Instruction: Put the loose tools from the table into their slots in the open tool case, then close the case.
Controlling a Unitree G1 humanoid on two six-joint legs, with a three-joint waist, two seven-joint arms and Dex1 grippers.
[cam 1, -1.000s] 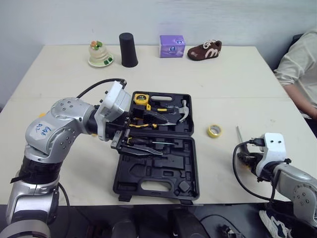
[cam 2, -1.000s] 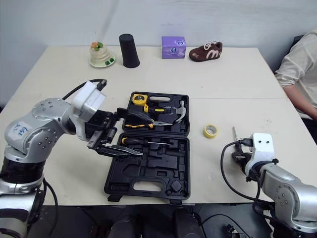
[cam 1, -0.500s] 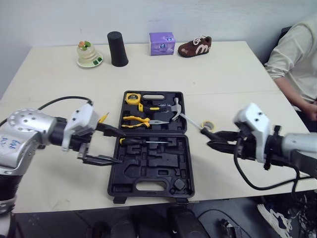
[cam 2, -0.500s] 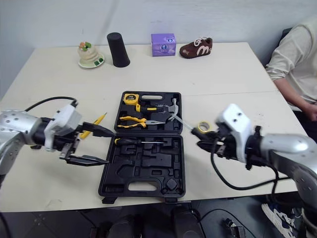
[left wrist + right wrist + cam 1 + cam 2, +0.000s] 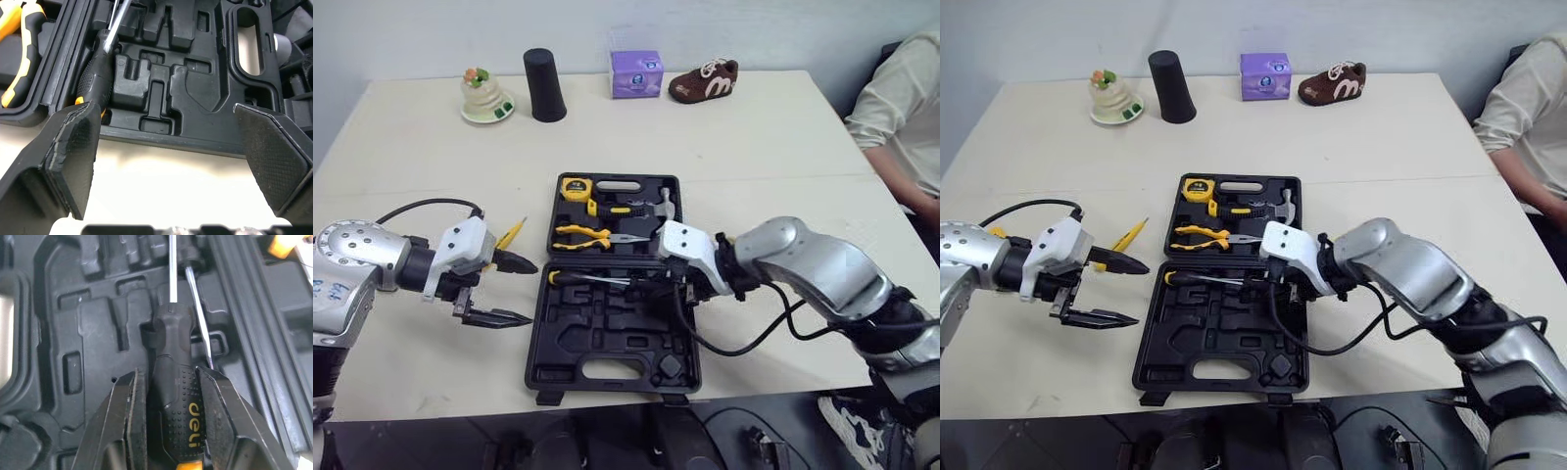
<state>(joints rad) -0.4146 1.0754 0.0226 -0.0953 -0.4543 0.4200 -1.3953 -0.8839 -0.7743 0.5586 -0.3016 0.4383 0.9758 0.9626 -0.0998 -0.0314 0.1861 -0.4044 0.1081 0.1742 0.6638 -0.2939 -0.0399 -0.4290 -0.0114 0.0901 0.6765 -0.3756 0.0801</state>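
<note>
**Over the case tray, right claw pinches a screwdriver**

At far left, the left gripper [image 5: 529,292] hovers over the table [image 5: 754,147] beside the open tool case [image 5: 607,367], fingers spread wide, nothing between them. One yellow tool [image 5: 511,233] lies just behind it, its near end hidden by a finger. Inside the case: one tape measure [image 5: 574,189], one pair of pliers [image 5: 582,235], one hammer [image 5: 664,204]. Two screwdrivers in the front half: a resting screwdriver [image 5: 597,279], and just beside it the gripped screwdriver [image 5: 178,416], handle pinched in the right gripper [image 5: 167,374]. From the head, the wrist covers that grip. A person's sleeve [image 5: 911,108] is cut off far right.
</note>
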